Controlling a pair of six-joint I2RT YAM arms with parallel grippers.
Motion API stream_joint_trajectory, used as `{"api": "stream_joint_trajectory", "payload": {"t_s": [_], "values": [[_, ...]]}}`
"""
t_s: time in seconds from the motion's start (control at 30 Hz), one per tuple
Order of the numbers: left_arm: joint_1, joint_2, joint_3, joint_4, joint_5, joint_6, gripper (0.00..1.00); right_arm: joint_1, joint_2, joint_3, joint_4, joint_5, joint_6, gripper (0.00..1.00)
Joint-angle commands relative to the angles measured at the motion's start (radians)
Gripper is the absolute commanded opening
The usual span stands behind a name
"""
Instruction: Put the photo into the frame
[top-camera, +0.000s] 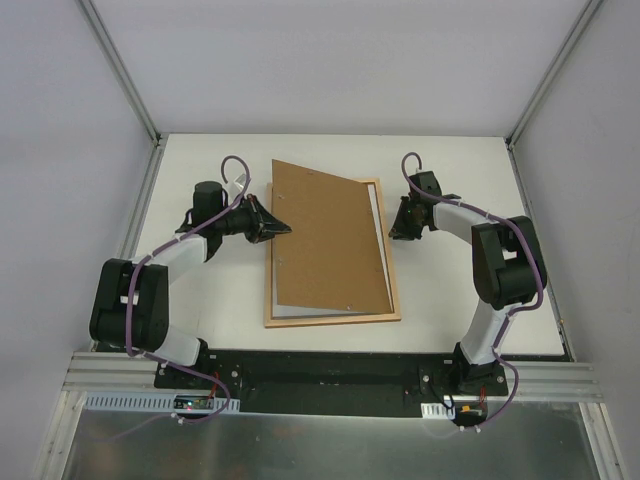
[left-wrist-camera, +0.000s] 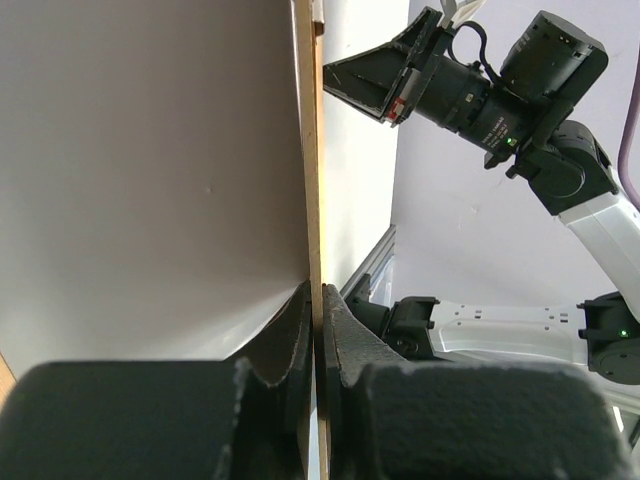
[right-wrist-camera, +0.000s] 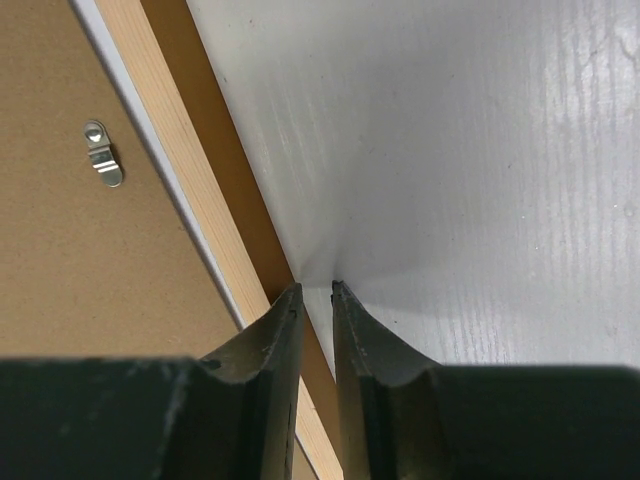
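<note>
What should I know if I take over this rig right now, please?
Left hand: shut on the left edge of the brown fibreboard backing board.
Right hand: nearly closed at the right rail of the thin orange-brown wooden frame; a grip can't be confirmed.
The frame lies face down mid-table; the board sits skewed over it, not seated. A white sheet edge, probably the photo's back, shows beneath.
Left: square the board into the frame and secure the clips.

Matt brown fibreboard backing board (top-camera: 325, 235), pale smooth wooden frame (top-camera: 335, 319) border, shiny metal clip (right-wrist-camera: 102, 155), matt white table (top-camera: 450, 300), matt black plastic gripper fingers (right-wrist-camera: 262, 350).
</note>
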Motion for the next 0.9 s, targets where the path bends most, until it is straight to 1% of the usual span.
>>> {"api": "stream_joint_trajectory", "payload": {"t_s": [0.0,0.2,0.37,0.5,0.57,0.67,0.77,0.83,0.87], "values": [[-0.024,0.014,0.072,0.039,0.051,0.021,0.0,0.015,0.04,0.005,-0.029,-0.013,-0.006,0.21],[-0.032,0.062,0.098,0.05,0.04,0.016,0.0,0.014,0.049,0.003,-0.028,-0.018,-0.006,0.21],[-0.033,0.099,0.086,0.094,0.033,-0.001,0.0,0.015,0.053,0.005,-0.023,-0.022,-0.004,0.21],[-0.033,0.129,0.086,0.099,0.026,0.002,0.0,0.015,0.056,0.005,-0.024,-0.022,-0.006,0.21],[-0.033,0.139,0.089,0.075,0.016,0.018,0.0,0.017,0.057,0.005,-0.024,-0.022,-0.007,0.21],[-0.033,0.146,0.109,-0.031,-0.021,0.074,0.0,0.018,0.059,0.006,-0.028,-0.022,-0.007,0.21],[-0.033,0.146,0.133,-0.122,-0.064,0.127,0.15,0.018,0.056,0.009,-0.029,-0.019,-0.009,0.21],[-0.033,0.14,0.152,-0.189,-0.098,0.16,0.28,0.017,0.051,0.009,-0.031,-0.019,-0.01,0.21],[-0.033,0.137,0.161,-0.215,-0.116,0.176,0.32,0.018,0.049,0.012,-0.032,-0.019,-0.012,0.21]]}}
